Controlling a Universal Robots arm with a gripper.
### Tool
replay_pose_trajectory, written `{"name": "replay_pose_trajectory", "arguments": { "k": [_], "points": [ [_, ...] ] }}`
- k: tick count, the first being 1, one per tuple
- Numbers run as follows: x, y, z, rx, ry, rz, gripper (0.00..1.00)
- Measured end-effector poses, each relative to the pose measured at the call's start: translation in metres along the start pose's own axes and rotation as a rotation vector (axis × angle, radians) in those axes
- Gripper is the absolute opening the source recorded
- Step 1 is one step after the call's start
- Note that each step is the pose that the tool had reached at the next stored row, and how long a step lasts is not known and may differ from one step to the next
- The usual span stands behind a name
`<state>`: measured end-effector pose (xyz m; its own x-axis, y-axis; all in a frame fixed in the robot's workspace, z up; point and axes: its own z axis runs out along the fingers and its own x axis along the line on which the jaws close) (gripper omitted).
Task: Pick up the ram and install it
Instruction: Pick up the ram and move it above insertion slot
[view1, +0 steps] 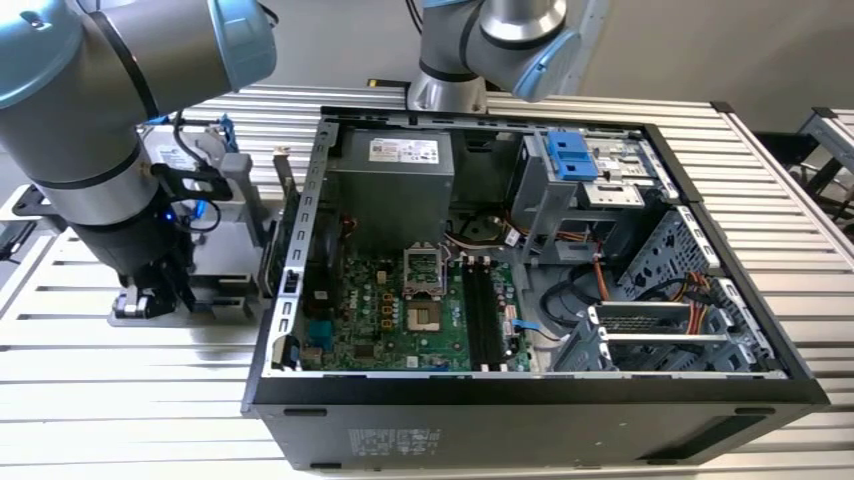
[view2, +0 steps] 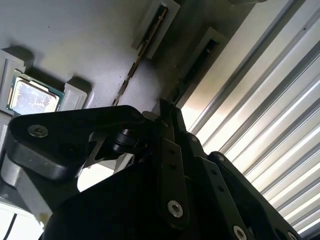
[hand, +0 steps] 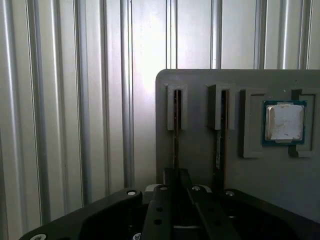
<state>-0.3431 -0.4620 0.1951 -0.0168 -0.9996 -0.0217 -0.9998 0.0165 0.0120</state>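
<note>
1. Standing over a gray fixture plate (view1: 220, 300) at the exterior view's left, the gripper (view1: 158, 290) points down toward the ribbed metal counter (view1: 134, 400), just beside the open computer case (view1: 534, 405).
2. In both wrist views the fingers (hand: 169, 177) are drawn narrow, with the ram (hand: 176, 145) running in between them. They look closed on its thin edge.
3. The ram stands on its long edge on the plate, with its far end seated in 1 of 2 raised holders (hand: 169, 107).
4. The other memory stick (hand: 220, 135) stands in the neighbouring holder, beside the ram and apart from the fingers.
5. A square silver processor (hand: 284, 122) lies flat in a recess of the plate, on the far side of the other memory stick from the ram.
6. Inside the case the motherboard (view1: 400, 330) lies face up, with long black memory slots (view1: 487, 320) at the exterior view's right of the processor socket (view1: 424, 290). These slots are well apart from the ram.
</note>
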Motion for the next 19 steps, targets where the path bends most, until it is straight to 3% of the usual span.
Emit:
{"name": "replay_pose_trajectory", "arguments": {
  "k": [19],
  "points": [
    [0.0006,0.0000,-0.0001,0.0001,0.0000,0.000,0.00]
  ]
}}
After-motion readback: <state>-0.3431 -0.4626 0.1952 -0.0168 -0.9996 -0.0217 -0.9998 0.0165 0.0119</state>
